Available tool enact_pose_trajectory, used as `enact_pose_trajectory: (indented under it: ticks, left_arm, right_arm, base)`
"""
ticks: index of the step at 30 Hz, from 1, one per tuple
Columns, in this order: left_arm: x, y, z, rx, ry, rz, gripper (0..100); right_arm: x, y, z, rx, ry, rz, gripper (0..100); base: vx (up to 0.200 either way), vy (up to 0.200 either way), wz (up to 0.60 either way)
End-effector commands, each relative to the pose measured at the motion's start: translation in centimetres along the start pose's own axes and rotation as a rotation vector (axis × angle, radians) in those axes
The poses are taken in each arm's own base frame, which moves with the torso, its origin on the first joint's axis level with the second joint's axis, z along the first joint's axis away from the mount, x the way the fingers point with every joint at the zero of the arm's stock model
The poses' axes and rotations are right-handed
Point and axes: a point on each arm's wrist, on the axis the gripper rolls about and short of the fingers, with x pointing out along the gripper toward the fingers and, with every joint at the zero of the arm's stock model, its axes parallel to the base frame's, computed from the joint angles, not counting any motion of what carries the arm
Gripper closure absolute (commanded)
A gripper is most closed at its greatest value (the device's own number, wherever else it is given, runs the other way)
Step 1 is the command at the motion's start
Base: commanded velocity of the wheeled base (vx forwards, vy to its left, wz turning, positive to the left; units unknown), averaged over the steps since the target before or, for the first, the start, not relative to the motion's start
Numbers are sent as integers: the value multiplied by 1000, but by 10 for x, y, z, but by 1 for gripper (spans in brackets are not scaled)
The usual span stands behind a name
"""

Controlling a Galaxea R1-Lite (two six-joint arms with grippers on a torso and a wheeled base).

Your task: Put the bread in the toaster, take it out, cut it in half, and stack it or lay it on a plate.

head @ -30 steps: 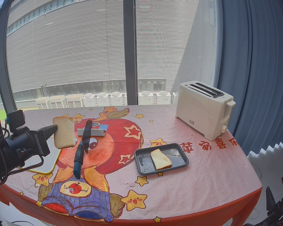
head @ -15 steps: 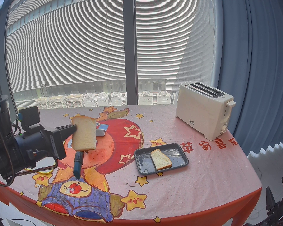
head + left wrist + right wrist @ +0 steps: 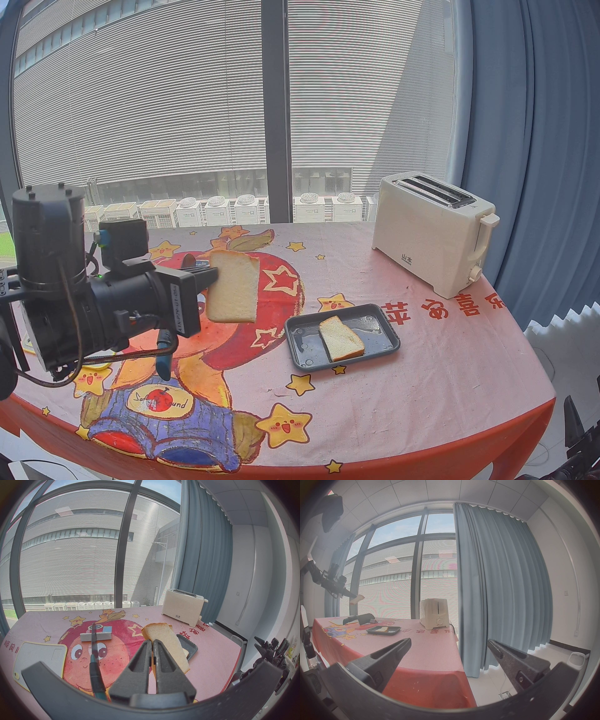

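Above the tablecloth (image 3: pixel 406 387), left gripper (image 3: pixel 211 275) pinches a bread slice (image 3: pixel 234 287) upright, tray (image 3: pixel 375 331) at four o'clock, toaster (image 3: pixel 431 234) at two, knife (image 3: pixel 164 350) at eight; right gripper (image 3: pixel 449 642) gapes empty.

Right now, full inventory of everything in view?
tablecloth: 1, pink, cartoon print, covers the table
toaster: 1, cream, far right corner
tray: 1, dark grey, mid-table
bread piece: 1, pale, lying in the tray
bread slice: 1, pale with tan crust, aloft, left of the tray
knife rest: 1, grey and blue, left half
knife: 1, blue handle, dark blade, blade on the knife rest
cutting board: 1, white with yellow rim, left edge
curtain: 1, blue-grey, right of the window
left gripper: black, shut on the bread slice
right gripper: black, open, beyond the table's right side
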Motion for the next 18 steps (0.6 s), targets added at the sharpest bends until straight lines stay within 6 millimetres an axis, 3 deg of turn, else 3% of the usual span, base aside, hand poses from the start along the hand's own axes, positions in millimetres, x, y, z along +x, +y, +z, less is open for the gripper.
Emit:
enact_pose_trajectory:
  ticks: [1,18]
  left_arm:
    - [15,-9,-1,10,27,-22,100]
    - [68,-22,2,-19,73,-19,100]
  right_arm:
    - [0,0,-5,1,1,0,0]
    - [0,0,-5,0,1,1,0]
  base:
    - [0,0,0]
    - [0,0,0]
